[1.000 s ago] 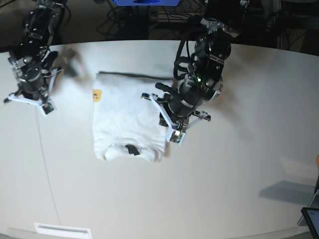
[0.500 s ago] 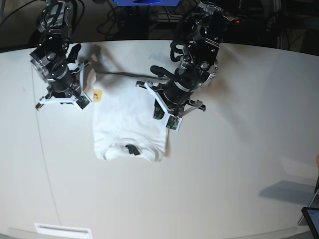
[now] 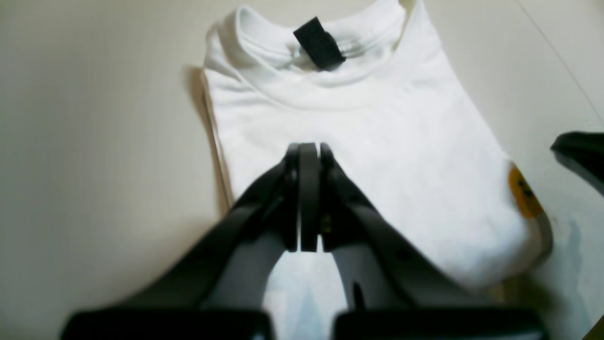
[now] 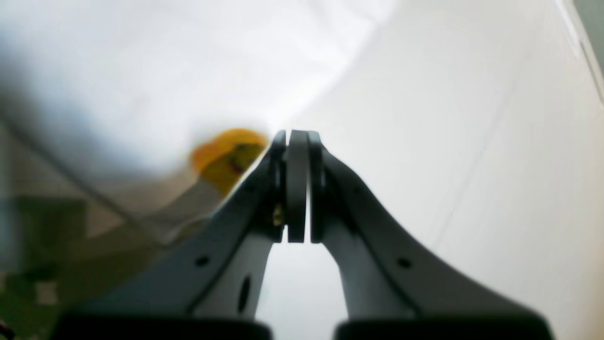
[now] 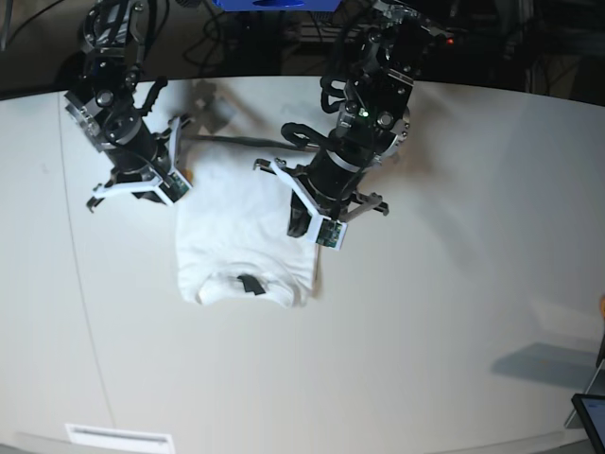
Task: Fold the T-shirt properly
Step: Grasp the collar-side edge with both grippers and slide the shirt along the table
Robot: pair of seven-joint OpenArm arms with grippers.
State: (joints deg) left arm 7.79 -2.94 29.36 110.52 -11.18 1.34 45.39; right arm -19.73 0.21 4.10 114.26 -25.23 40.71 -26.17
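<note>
Both our hands are clenched on nothing right now: left hand (image 3: 309,156) hovers over the T-shirt (image 5: 241,236), right hand (image 4: 297,141) sits at its edge by the orange print (image 4: 229,156). Sleeves look tucked into a neat rectangle on the surface (image 5: 454,312), so probably the folding is done.
</note>
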